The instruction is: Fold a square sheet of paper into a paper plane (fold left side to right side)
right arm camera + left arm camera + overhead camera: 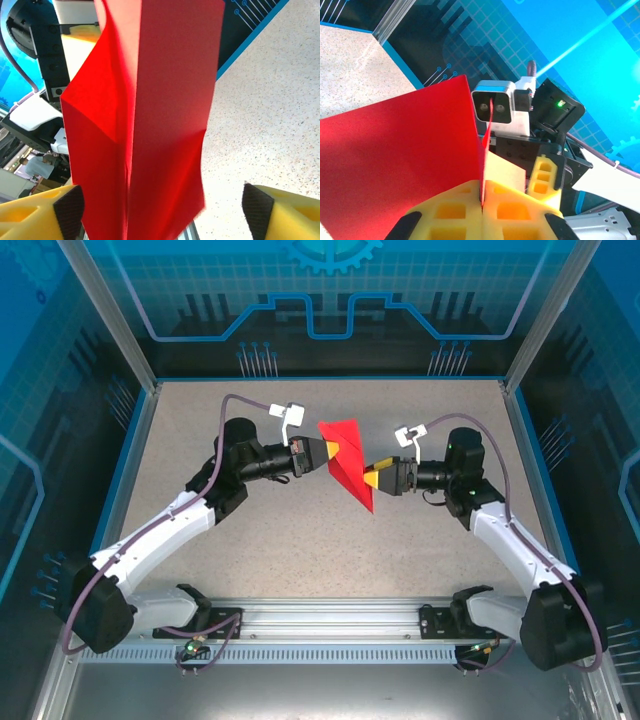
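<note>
Mid-fold: left gripper (pixel 326 450) clenched on the paper (pixel 347 458), holding it creased and part-folded in the air over the table (pixel 300 540) centre; right gripper (pixel 373 476) released, fingers (pixel 70 210) straddling the lower flap. Next, likely: right closes on the flap squarely and avoids tearing.

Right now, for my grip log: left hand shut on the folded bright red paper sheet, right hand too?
No: the right hand is open, its fingers wide apart with the bright red paper sheet between them, per the right wrist view. The left hand is shut on it.
</note>
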Tool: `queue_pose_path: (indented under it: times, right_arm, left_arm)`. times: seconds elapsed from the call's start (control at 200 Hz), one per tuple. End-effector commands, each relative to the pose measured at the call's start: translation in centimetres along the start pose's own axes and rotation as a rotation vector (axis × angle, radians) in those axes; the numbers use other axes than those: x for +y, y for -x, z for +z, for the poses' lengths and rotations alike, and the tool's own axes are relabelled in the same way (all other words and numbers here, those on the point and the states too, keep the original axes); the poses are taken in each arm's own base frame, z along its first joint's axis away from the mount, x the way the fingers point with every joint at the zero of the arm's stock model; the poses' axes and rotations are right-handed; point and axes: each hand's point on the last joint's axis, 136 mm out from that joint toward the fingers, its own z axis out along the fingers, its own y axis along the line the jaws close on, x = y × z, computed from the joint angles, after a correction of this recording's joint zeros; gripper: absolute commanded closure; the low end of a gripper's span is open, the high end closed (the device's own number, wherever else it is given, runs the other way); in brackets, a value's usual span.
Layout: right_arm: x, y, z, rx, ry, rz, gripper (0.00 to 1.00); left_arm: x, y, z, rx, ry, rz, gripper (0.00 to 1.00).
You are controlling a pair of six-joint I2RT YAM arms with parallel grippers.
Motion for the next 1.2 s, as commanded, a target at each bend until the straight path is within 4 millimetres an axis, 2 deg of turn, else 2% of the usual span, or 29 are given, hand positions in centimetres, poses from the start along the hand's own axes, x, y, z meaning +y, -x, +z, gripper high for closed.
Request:
queue_pose_path:
  times: [0.0, 0.185, 0.365, 0.655, 0.845, 1.055, 1.11, 1.12, 1.15, 1.195]
  right_arm:
    - [1.2, -0.2, 0.1, 0.017, 0.025, -0.028, 0.08]
    - [1.3, -0.6, 1.7, 0.061, 0.039, -0.014, 0.05]
    - [1.1, -0.3, 1.5, 0.050, 0.026, -0.011, 0.06]
    - [1.5, -0.5, 2.4, 0.080, 0.049, -0.001, 0.43]
    - [1.2, -0.8, 2.2, 0.088, 0.014, -0.007, 0.73]
    - [0.4, -0.9, 1.8, 0.093, -0.066, -0.016, 0.91]
    - [-0.5, -1.5, 1.6, 0.105, -0.119, -0.004, 0.92]
    - [-0.1, -0.9, 1.5, 0.100, -0.126, -0.026, 0.92]
    - [-0.5, -0.9, 1.4, 0.107, -0.173, -0.034, 0.92]
    - [-1.4, -1.1, 1.0, 0.121, -0.248, -0.041, 0.92]
  left_arm:
    - [-0.8, 0.2, -0.4, -0.003, -0.021, 0.043, 0.98]
    - [-0.9, 0.2, -0.5, -0.003, -0.023, 0.045, 0.98]
    - [-0.9, 0.3, -0.5, -0.007, -0.026, 0.046, 0.97]
    - [-0.6, 0.2, -0.3, -0.004, -0.018, 0.036, 0.96]
    - [0.0, 0.0, -0.1, 0.004, 0.002, 0.030, 0.90]
    - [0.9, -0.2, -0.4, 0.006, 0.057, 0.035, 0.66]
    - [1.2, -0.1, -0.8, 0.000, 0.089, 0.043, 0.54]
    - [1.2, -0.2, -0.9, 0.000, 0.096, 0.044, 0.51]
    - [1.5, -0.1, -1.2, -0.005, 0.121, 0.050, 0.43]
    - [1.8, -0.1, -1.8, -0.015, 0.160, 0.060, 0.36]
